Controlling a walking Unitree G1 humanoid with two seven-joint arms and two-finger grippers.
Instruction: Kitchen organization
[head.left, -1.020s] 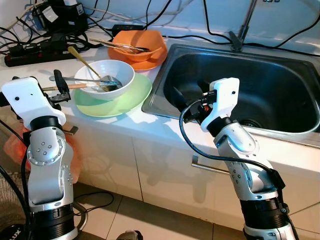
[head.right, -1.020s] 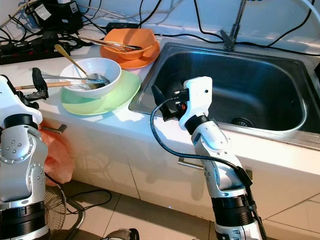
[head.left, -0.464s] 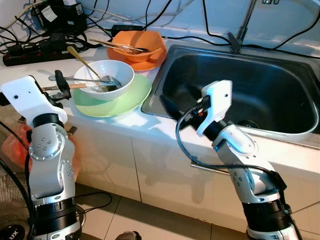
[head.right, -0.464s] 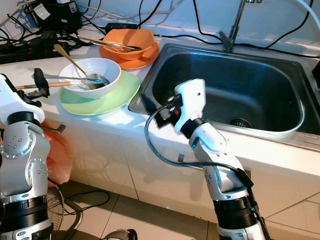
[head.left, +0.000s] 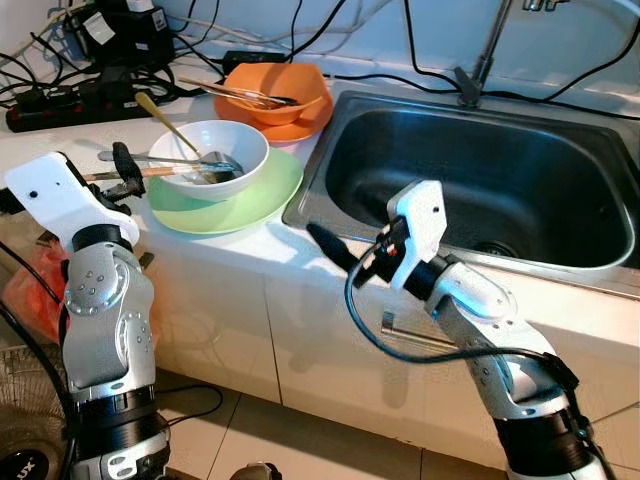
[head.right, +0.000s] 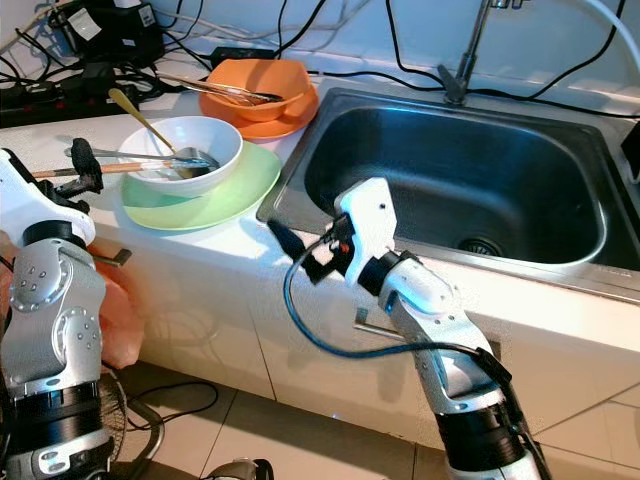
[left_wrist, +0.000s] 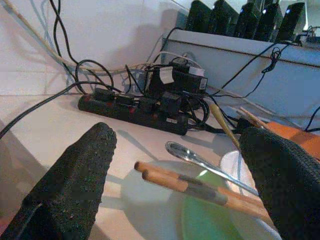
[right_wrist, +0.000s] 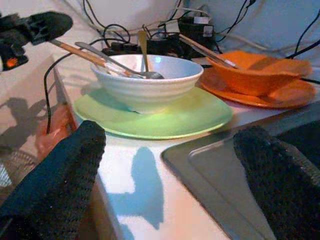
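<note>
No readable writing on the white bowl or green plate.

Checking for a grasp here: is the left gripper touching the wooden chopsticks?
Apart. In the left wrist view, the left gripper is open, and the wooden chopsticks lie between and beyond its fingers with bare counter visible either side.

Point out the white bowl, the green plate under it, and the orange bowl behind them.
white bowl (head.left: 250, 157): left eye view, on its outer right wall.
green plate (head.left: 270, 195): left eye view, on the bare rim right of the bowl.
orange bowl (head.left: 310, 85): left eye view, on its inner right side.
</note>
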